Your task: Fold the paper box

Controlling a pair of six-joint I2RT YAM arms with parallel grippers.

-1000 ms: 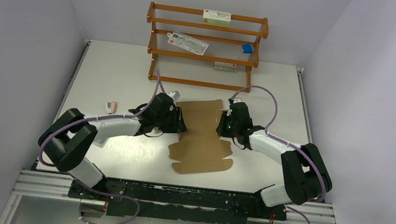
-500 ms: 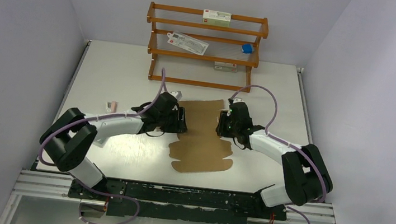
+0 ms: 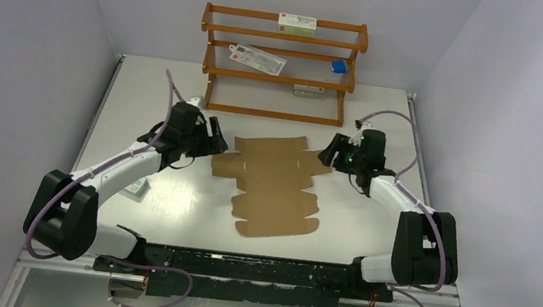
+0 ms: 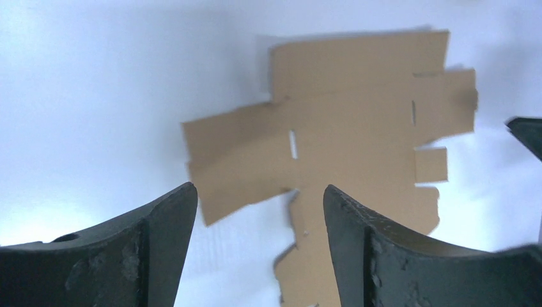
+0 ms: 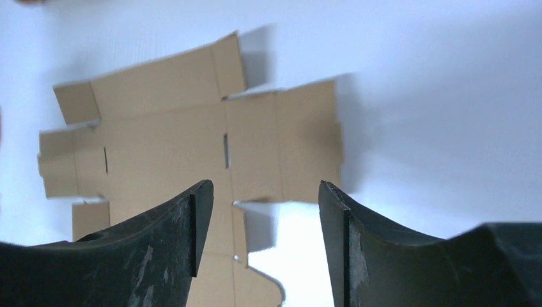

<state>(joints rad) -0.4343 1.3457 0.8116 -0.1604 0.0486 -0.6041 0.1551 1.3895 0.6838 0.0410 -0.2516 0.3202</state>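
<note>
Withdrawn left gripper [image 3: 215, 135], right gripper [image 3: 327, 158] (jaws apart), paper box [image 3: 275, 193] spread flat

Count on table: one flat paper box [image 3: 276, 189], one small white carton, one wooden rack [image 3: 280, 66] at the far edge. On the rack: two white cartons [image 3: 297, 22], one flat white packet [image 3: 256, 57], one blue block [image 3: 338, 66]. Tools, two: left tool [image 4: 259, 190], right tool [image 5: 265, 185].

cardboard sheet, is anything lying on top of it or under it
Nothing lies on the cardboard sheet; the left hand and right hand are open beside it. It is spread on the table; anything beneath it is hidden.
</note>
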